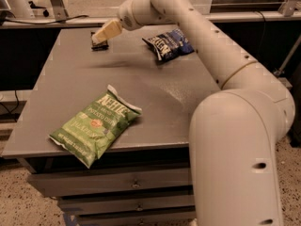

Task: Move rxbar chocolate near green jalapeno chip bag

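We locate the pincer (104, 33) at the far left of the surface (155, 102), angled down and leftward at the end of the arm (202, 32), which reaches in from the right side of the scene. Its tip sits directly over the rxbar chocolate (100, 46), which lies flat near the far left corner with its upper part hidden behind the tip. We cannot tell whether the pincer is apart, together or clamped on the bar, nor whether it touches the wrapper. We judge this tilt to suit a low, thin item: a shallow approach brings the tip down onto a wrapper that offers little height to grip. The green jalapeno chip bag (95, 125) lies flat and diagonal at the near left, its lower end close to the front edge, well apart from the bar. The transfer is therefore not yet done, and bare surface lies between the two items. A dark blue chip bag (168, 43) lies at the far right of centre, away from that route. Both bags appear closed, so we cannot see their contents. The drawers (117, 185) beneath the surface are shut, and what they hold is hidden
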Action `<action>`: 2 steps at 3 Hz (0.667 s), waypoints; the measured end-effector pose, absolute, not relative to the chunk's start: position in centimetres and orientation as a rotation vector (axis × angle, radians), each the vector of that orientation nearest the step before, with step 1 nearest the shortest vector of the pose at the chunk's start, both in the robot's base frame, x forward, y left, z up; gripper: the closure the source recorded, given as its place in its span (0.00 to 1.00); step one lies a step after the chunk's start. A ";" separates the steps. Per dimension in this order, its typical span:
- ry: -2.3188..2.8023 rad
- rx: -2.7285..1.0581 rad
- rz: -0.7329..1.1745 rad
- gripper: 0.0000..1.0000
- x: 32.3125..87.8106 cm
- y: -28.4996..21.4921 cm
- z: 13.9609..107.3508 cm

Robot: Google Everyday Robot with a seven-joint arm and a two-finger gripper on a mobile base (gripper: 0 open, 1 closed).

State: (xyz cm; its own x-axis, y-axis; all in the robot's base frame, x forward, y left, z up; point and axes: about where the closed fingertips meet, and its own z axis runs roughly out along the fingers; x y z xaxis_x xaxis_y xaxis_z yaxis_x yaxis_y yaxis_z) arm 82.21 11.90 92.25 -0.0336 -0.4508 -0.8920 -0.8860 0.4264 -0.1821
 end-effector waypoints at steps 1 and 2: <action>1.677 -1.219 0.545 0.00 82.7 15.3 90.2; 1.706 -1.239 0.553 0.00 83.3 17.4 87.9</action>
